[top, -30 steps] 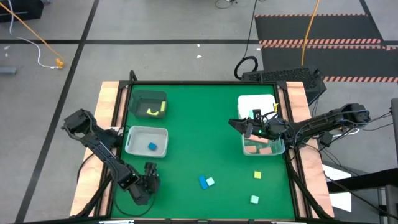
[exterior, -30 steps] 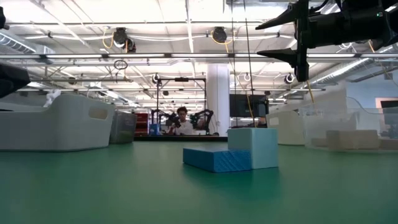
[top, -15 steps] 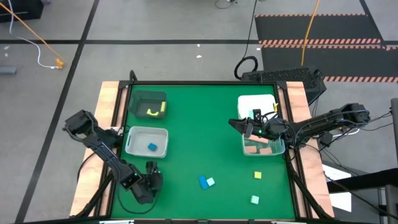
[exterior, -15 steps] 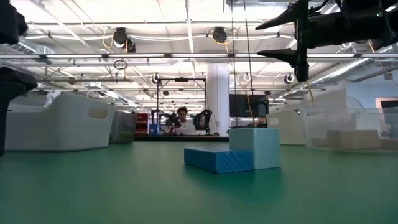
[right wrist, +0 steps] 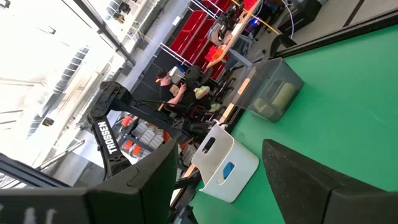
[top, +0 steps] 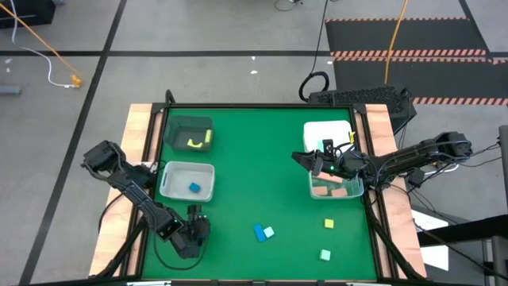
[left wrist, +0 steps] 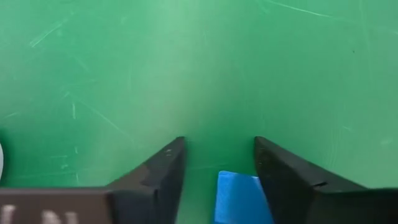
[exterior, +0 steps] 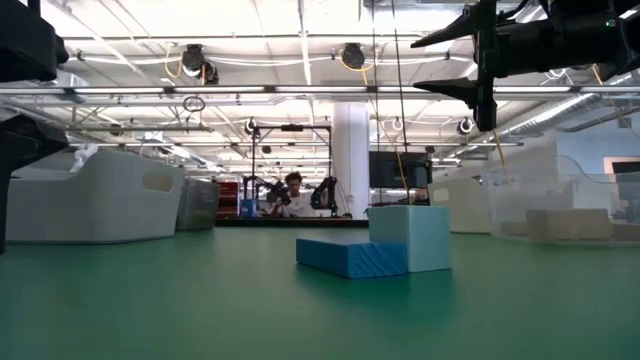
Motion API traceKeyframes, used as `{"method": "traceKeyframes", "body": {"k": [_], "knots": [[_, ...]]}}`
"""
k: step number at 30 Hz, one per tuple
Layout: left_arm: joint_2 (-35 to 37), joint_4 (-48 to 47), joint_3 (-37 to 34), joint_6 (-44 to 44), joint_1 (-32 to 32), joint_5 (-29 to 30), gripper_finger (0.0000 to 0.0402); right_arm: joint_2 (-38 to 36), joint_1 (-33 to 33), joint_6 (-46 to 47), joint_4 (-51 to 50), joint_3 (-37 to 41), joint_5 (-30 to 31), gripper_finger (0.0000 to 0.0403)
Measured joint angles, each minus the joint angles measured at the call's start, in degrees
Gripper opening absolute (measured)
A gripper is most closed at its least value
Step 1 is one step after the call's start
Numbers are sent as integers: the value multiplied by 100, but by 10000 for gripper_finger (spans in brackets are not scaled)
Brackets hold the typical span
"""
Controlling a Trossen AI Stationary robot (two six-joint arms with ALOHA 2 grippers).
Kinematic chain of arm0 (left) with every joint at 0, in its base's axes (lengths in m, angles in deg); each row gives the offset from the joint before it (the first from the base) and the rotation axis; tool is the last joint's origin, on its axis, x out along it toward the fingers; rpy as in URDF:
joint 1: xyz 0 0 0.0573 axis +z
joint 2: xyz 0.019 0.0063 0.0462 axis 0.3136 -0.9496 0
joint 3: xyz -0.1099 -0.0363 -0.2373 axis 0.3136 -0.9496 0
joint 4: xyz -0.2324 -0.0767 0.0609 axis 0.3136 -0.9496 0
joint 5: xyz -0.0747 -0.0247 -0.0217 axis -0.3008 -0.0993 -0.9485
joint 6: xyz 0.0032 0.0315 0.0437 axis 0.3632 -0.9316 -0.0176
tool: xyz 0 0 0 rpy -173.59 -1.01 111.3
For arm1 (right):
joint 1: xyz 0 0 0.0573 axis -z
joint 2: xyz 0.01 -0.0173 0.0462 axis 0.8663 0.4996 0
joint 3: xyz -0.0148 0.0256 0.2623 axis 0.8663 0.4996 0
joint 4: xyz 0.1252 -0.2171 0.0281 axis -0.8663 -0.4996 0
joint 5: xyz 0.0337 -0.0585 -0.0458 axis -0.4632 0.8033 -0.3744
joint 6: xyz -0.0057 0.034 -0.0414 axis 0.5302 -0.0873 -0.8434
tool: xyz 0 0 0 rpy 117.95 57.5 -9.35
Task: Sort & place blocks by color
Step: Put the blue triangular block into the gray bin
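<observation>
My left gripper points steeply down at the mat near the table's near left corner. In the left wrist view its fingers stand apart with a small blue block between them on the mat. A gap shows between the block and one finger. A blue bar and a mint cube lie together near the front, with a yellow block and another mint block to their right. My right gripper hangs level and open, with nothing in it, beside the bins on the right. My left gripper comes at the blue block from above, slanting, one finger on each side. The block's edge lies right against the inner side of one finger. I cannot tell whether they touch. The other finger is clear of it. The block rests on the mat.
On the left stand a dark bin with yellow pieces and a white bin with a blue block. A white bin and a clear bin with pink blocks stand on the right. Bare mat lies in the middle.
My left gripper has turned a little about its own axis and edged toward the table's right, showing further in at the low view's left edge. My right arm and the loose blocks have kept still.
</observation>
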Motion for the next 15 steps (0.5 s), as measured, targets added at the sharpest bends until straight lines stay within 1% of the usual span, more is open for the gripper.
{"method": "traceKeyframes", "body": {"k": [2, 4, 7, 10, 13, 15], "knots": [[0, -4, 0, 55, 0, 0, 157, 2, 0, 0, 0, 0, 1, 224], [0, -8, 0, 95, 2, 0, 138, 0, 0, 0, 0, 0, 0, 224], [0, 47, 0, 163, 2, -48, 133, 1, 0, 0, 2, 0, 2, 224], [4, 180, 0, 235, 13, -238, 153, 0, 0, 0, 2, 0, 2, 224], [1, 249, 42, 321, 9, -364, 190, 0, 0, 0, 0, 0, 2, 224], [-5, 254, 104, 185, 6, -444, 217, 0, 0, 0, 0, 0, 2, 224]]}}
